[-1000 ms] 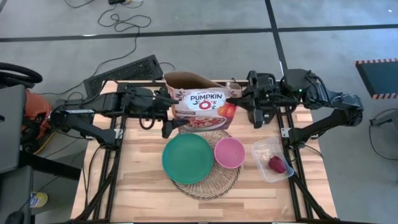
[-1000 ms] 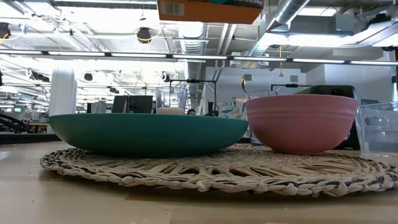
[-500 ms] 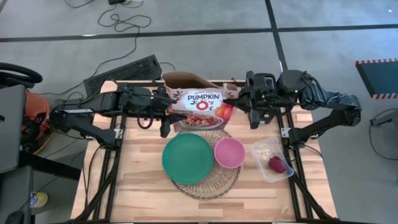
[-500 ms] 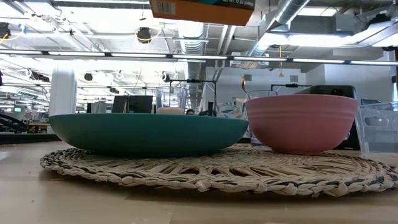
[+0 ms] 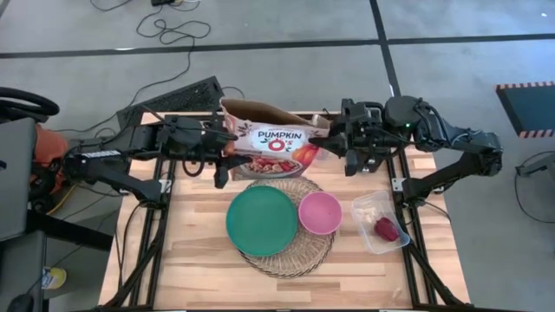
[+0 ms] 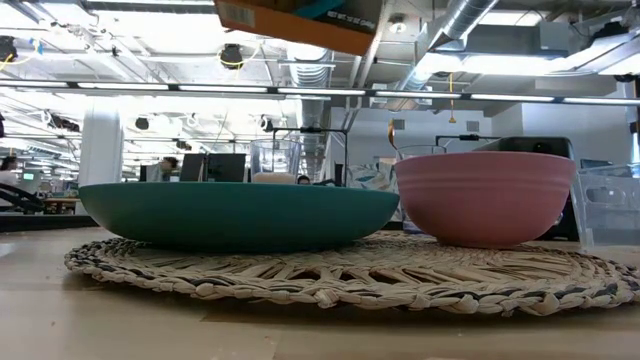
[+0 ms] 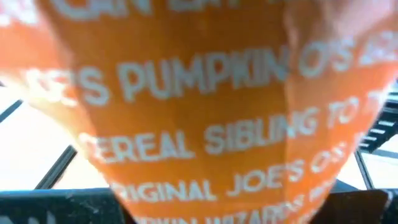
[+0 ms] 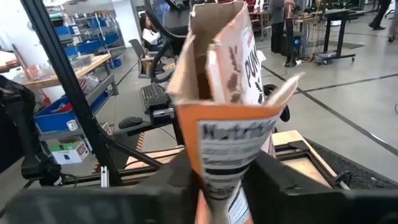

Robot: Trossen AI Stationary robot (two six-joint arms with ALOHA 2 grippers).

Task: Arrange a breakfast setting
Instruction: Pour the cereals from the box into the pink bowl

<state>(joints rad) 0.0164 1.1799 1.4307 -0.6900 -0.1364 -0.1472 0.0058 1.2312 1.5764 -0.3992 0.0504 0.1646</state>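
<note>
The orange-white cereal box (image 5: 273, 143) hangs in the air between both arms, above the table's far part, its top open; its bottom edge (image 6: 300, 15) shows tilted in the low view. My left gripper (image 5: 227, 152) is shut on its left side. My right gripper (image 5: 336, 143) stands open, its fingers on either side of the box's right narrow side (image 8: 227, 149). The teal plate (image 5: 260, 220) and pink bowl (image 5: 320, 212) rest on the round straw mat (image 5: 290, 253). Red fruit (image 5: 384, 228) and a bagel (image 5: 371, 206) lie in a clear tub (image 5: 392, 236). My left gripper holds the cereal box at its left narrow side (image 7: 205, 143), which fills the wrist view. The fingers come level from the table's left, one on the front face and one behind. The box hangs clear of the table, upright and a little tilted. My right gripper: I cannot tell whether its open fingers (image 8: 277, 180) still touch the box.
A clear glass (image 6: 275, 160) stands behind the plate (image 6: 235, 215), and more things stand behind the bowl (image 6: 485, 195). A black mat lies past the table's far left corner. Bare wood shows along the table's near edge (image 5: 199, 277).
My left gripper has shut on the box's left side and drawn a little toward the table's left. My right gripper's fingers have opened. The box has shifted slightly left with the left gripper and tipped, its bottom edge no longer level.
</note>
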